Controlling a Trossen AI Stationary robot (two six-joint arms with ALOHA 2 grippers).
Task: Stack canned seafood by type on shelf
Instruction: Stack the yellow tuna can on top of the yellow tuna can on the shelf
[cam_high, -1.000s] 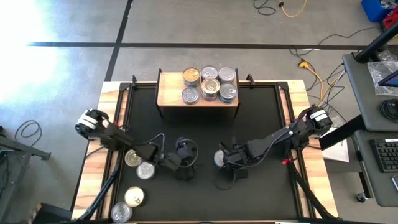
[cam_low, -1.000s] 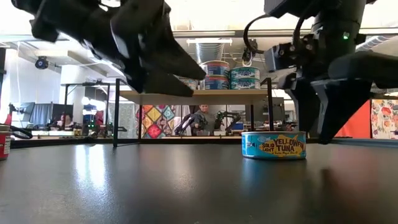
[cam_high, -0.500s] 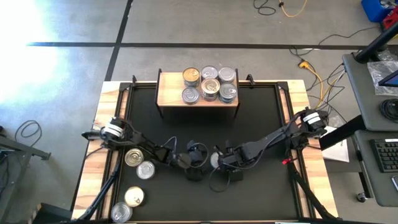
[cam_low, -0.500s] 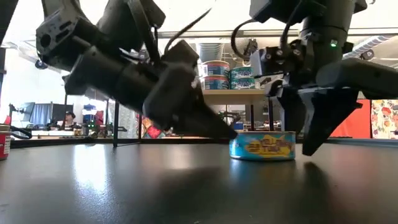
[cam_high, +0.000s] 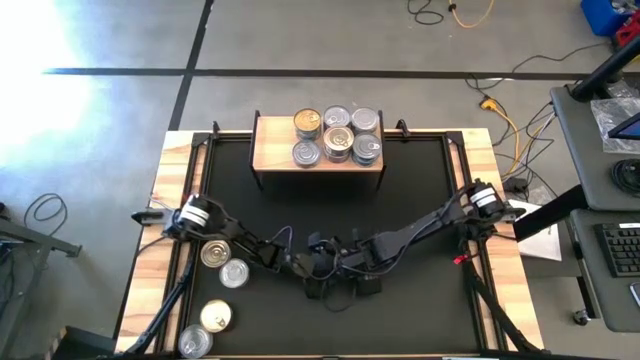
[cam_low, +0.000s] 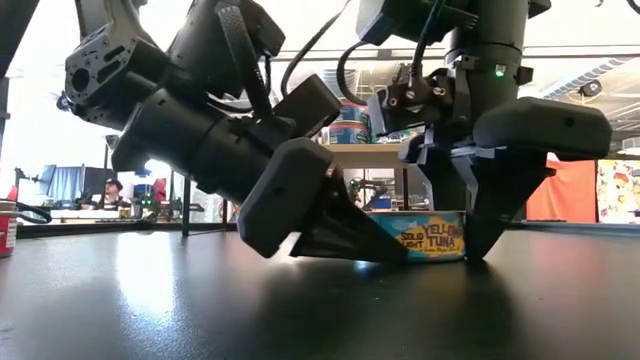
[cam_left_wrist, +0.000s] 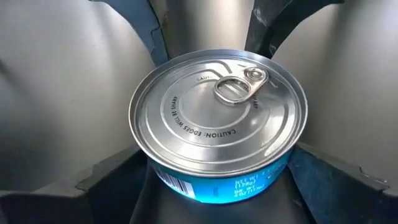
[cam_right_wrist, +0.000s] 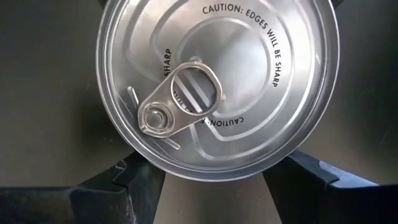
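Observation:
A short round tuna can with a silver pull-tab lid and a blue-and-yellow label (cam_low: 425, 237) stands on its base at the middle of the black table. In the high view both grippers hide it. My left gripper (cam_high: 318, 268) lies low at its left side, open, with the can (cam_left_wrist: 217, 118) between its fingers. My right gripper (cam_high: 350, 265) comes down from the right, open, with its fingers beside the can (cam_right_wrist: 217, 81). The light-wood shelf (cam_high: 275, 150) stands at the far edge and carries several cans (cam_high: 338, 135), some of them stacked. My left gripper has a finger (cam_left_wrist: 118, 180) on either side of the can's wall (cam_left_wrist: 186, 183), slanting down from the table's left; I cannot tell whether it touches. My right gripper's fingers (cam_right_wrist: 134, 180) stand at the lid's rim (cam_right_wrist: 149, 158) from above; I cannot tell whether they touch it either.
Several loose cans lie near the table's left near corner (cam_high: 213, 253) (cam_high: 233, 272) (cam_high: 217, 317) (cam_high: 195, 342). The left end of the shelf board is bare. Both arms cross the middle of the table, and black table surface lies open between them and the shelf.
My left gripper has swung toward the table's right and come down to the table, arriving at the can's left side. My right gripper has moved a little left and lower over the can. The can has slid slightly toward the left.

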